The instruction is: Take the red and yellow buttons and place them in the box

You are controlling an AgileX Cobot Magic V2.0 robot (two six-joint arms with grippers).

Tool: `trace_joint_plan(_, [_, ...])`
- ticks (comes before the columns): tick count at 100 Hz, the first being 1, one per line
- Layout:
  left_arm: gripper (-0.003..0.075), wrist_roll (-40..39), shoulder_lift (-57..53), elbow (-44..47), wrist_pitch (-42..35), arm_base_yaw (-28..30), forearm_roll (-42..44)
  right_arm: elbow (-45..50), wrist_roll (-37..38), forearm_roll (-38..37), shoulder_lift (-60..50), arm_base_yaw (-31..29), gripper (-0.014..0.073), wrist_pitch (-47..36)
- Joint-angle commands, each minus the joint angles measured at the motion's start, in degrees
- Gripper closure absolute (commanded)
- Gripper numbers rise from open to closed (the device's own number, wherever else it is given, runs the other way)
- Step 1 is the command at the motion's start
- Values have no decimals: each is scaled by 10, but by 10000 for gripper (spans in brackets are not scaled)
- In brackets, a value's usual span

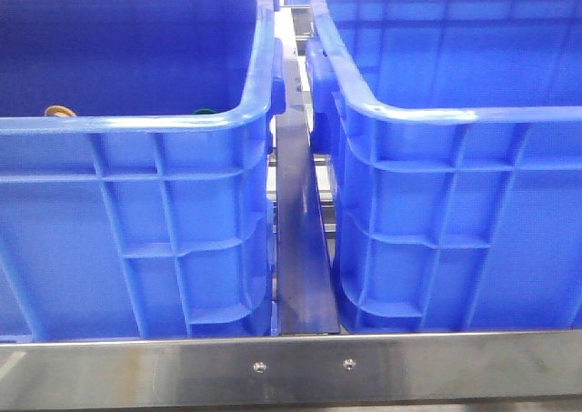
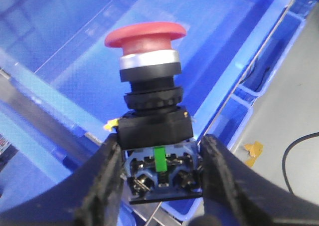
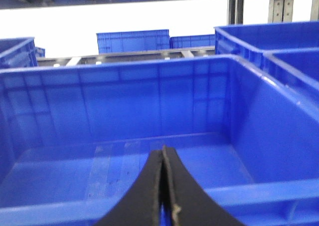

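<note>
Firmly gripped by the left tool (image 2: 162,178), the red button (image 2: 149,111) shows a mushroom cap; right tool (image 3: 163,196) clenched.

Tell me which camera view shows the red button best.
The left wrist view: the red button fills the frame, upright on its black switch body, which the left gripper clamps between its fingers. The front view and right wrist view show blue crates but no red button.
</note>
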Motion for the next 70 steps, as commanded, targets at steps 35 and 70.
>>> trace_joint_plan(35, [739,0,-13,-14,-33,-4,18,-206,17,-1,27,2,661,152])
trace_joint_plan(70, [739,0,-13,-14,-21,-4,18,-409,17,134,243,2,661,371])
